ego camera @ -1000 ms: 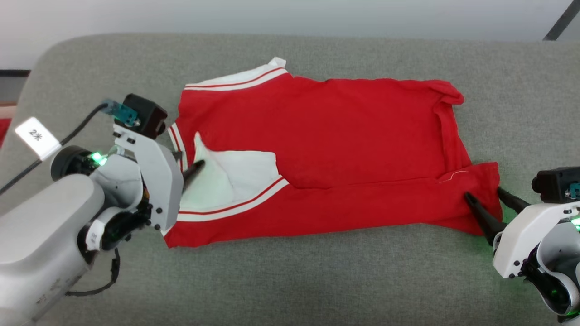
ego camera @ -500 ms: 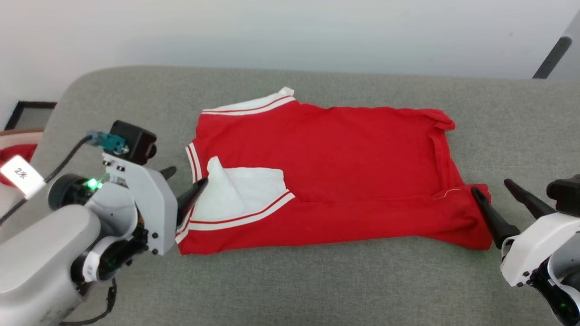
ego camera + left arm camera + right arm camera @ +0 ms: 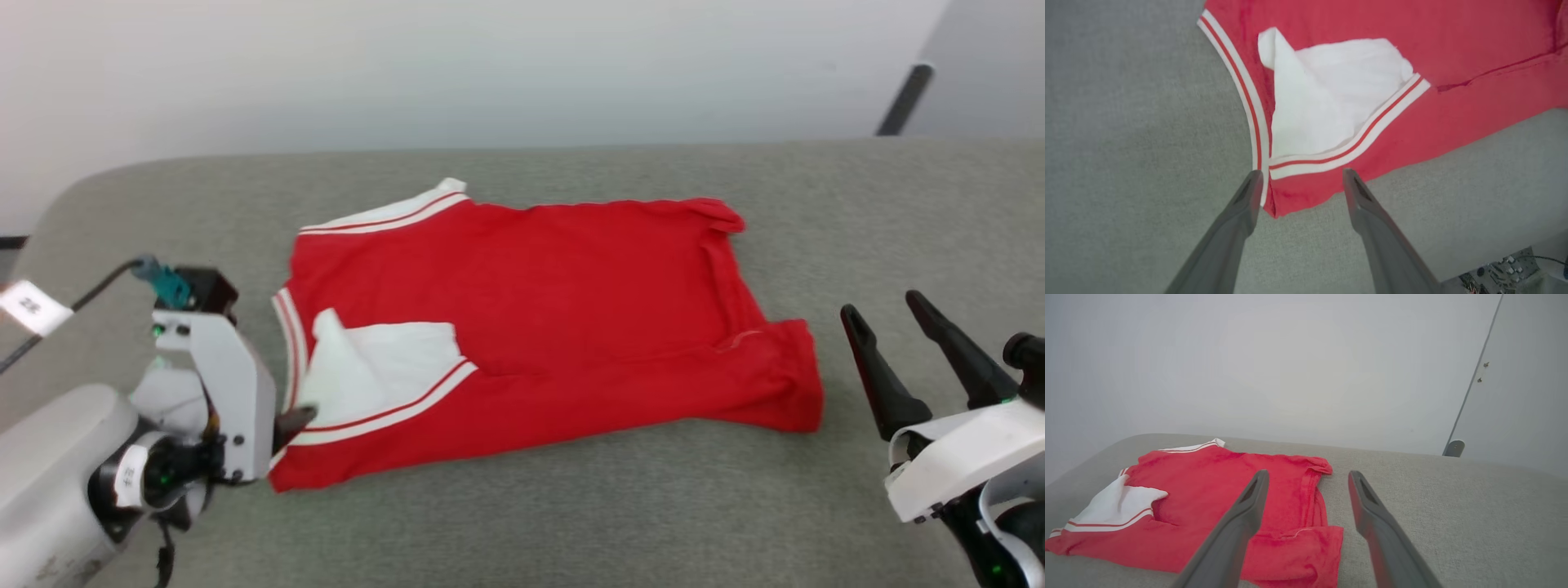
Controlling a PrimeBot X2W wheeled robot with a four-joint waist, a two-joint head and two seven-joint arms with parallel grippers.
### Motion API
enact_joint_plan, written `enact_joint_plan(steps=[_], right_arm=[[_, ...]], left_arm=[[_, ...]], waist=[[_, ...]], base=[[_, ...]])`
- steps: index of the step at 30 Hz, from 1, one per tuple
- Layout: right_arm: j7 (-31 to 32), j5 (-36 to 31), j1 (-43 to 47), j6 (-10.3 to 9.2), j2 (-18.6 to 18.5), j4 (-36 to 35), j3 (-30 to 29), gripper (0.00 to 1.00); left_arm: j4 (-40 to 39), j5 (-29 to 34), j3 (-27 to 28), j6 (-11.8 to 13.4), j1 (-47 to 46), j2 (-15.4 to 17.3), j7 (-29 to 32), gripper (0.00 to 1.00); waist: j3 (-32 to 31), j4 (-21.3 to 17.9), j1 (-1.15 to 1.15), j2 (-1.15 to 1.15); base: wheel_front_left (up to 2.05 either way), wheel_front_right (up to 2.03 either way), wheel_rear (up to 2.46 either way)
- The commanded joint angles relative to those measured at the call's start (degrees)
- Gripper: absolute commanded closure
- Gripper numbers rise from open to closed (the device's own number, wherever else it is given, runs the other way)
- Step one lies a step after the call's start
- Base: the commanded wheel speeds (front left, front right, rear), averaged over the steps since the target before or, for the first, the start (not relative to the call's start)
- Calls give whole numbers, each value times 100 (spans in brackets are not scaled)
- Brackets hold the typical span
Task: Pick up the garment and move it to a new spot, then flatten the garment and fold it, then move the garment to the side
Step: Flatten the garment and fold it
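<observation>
- Both grippers have let go and drawn back over the last second. The left gripper (image 3: 1300,175) has come off the white sleeve (image 3: 384,367) to the near-left corner of the garment (image 3: 531,327). The right gripper (image 3: 882,304) has left the near-right hem corner. The head camera has also shifted.
- Location: the garment lies flat on the grey cushion (image 3: 571,506), roughly central, folded into a rectangle.
- Orientation: its long axis runs left to right across the head view. The sleeve end points to the robot's left and the hem end to its right.
- Fold detail: a red flap along the near edge lies over the body. The white sleeve is tucked on top at the left end, bordered by red-and-white striped trim (image 3: 384,412).
- Left gripper: 2 fingers spread, gripping nothing. In its wrist view the tips straddle the trimmed corner; contact with the cloth cannot be confirmed.
- Right gripper: 2 fingers spread and empty, near the hem corner but apart from it.
- Writing: a white tag (image 3: 28,306) on the left arm's cable carries dark marks, too blurred to read.
</observation>
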Motion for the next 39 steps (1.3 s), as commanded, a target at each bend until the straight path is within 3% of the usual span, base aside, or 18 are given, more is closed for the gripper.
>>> enact_joint_plan(steps=[1, 10, 22, 23, 24, 30, 39], right_arm=[[12, -28, 85, -5, 84, -87, -18, 0], [22, -47, 242, -5, 347, -278, -132, 0], [42, 10, 180, -5, 435, -302, -173, 0], [59, 27, 180, -5, 441, -294, -173, 0], [90, 62, 183, -5, 470, -282, -180, 0], [470, 162, 134, -5, 497, -187, -219, 0], [2036, 358, -152, -5, 305, 264, -118, 0]], left_arm=[[106, -49, -56, 89, 51, 37, 193, 0], [687, -364, -129, 352, 178, 8, 698, 0], [1420, -529, -276, 286, 430, -218, 870, 0], [1442, -553, -265, 253, 445, -250, 870, 22], [1491, -643, -206, 268, 469, -289, 820, 100], [1569, -628, -215, 134, 456, -390, 799, 100], [1642, -420, -267, -83, 196, -707, 713, 100]], waist=[[97, -265, 0, 0], [321, -649, 0, 0], [493, -748, 0, 0], [500, -743, 0, 0], [506, -734, 0, 0], [511, -666, 0, 0], [553, -351, 0, 0]], base=[[0, 0, 0], [0, 0, 0], [0, 0, 0], [0, 0, 0], [0, 0, 0], [0, 0, 0], [0, 0, 0]])
